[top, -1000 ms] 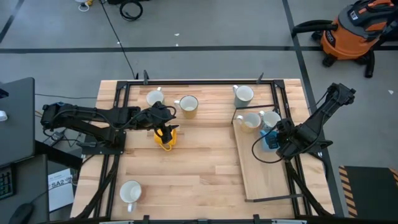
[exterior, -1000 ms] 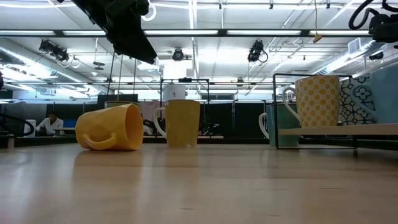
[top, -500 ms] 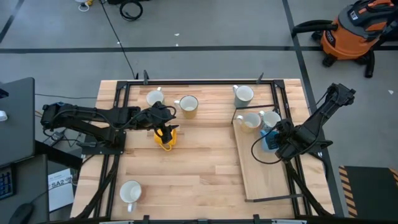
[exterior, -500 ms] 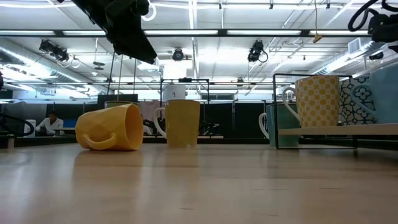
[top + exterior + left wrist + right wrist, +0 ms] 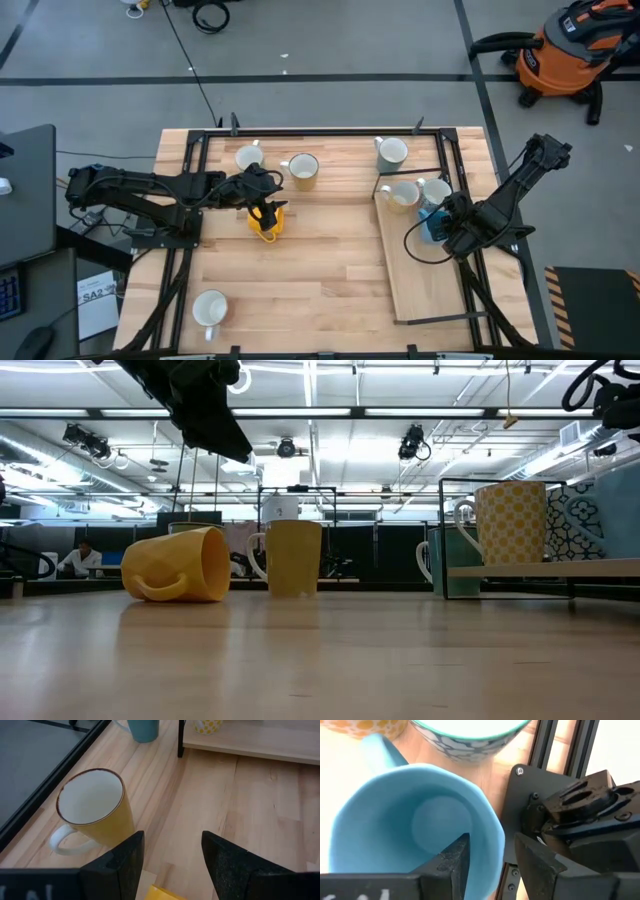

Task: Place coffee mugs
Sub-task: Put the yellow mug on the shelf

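Only the right gripper has opened wider since the earlier frames; both arms and every mug sit where they were. Seen from above, a wooden counter (image 5: 320, 270) carries the mugs. At about 9 o'clock from the counter's middle, the left gripper (image 5: 262, 212) hovers over a yellow-orange mug (image 5: 268, 228) lying on its side. Its fingers (image 5: 125, 865) stand apart and hold nothing. At 11 o'clock stand a mustard mug (image 5: 302, 169) and a white mug (image 5: 248, 157), both upright and close together. A pale mug (image 5: 391, 151) stands at 1 o'clock, just outside a raised wooden board (image 5: 425, 285) that fills the counter's 3 o'clock side. On that board's far end stand a yellow-patterned mug (image 5: 402, 195) and a dark-print mug (image 5: 437, 188), side by side. Just at their 5 o'clock, the right gripper (image 5: 440, 227) meets a bright blue mug (image 5: 415, 825). One finger is inside the mug and one outside, either side of its wall; whether they press it I cannot tell. Another white mug (image 5: 209, 308) stands alone at 7 o'clock.
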{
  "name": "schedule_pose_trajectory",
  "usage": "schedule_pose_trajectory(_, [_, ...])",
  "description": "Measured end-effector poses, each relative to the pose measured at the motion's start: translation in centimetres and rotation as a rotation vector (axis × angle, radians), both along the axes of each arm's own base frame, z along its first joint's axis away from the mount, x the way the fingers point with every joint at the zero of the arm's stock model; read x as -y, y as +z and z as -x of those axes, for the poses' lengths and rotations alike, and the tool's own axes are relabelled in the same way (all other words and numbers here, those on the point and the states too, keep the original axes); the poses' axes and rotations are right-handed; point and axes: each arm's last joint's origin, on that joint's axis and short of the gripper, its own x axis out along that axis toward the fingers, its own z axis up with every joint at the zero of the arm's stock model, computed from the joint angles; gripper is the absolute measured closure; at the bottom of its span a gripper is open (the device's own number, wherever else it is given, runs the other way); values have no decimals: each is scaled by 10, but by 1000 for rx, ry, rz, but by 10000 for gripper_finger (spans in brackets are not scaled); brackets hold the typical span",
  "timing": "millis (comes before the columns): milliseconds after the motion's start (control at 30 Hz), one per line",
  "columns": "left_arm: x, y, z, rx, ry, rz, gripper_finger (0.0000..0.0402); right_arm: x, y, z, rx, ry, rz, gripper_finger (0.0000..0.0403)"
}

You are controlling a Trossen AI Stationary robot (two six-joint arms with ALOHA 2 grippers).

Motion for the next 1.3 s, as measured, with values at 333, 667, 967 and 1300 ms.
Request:
schedule_pose_trajectory(333, [0,0,0,0,0,0,196,2,30,2,112,53,-104,242])
schedule_pose_trajectory(667, [0,0,0,11,22,28,196,7,71,5,276,182,-167,243])
schedule_pose_trajectory(967, [1,9,-2,97,118,200,196,6,80,-1,374,311,-88,242])
schedule_pose_trajectory(1300, [1,63,-30,114,147,242,196,-5,81,-15,445,479,-52,243])
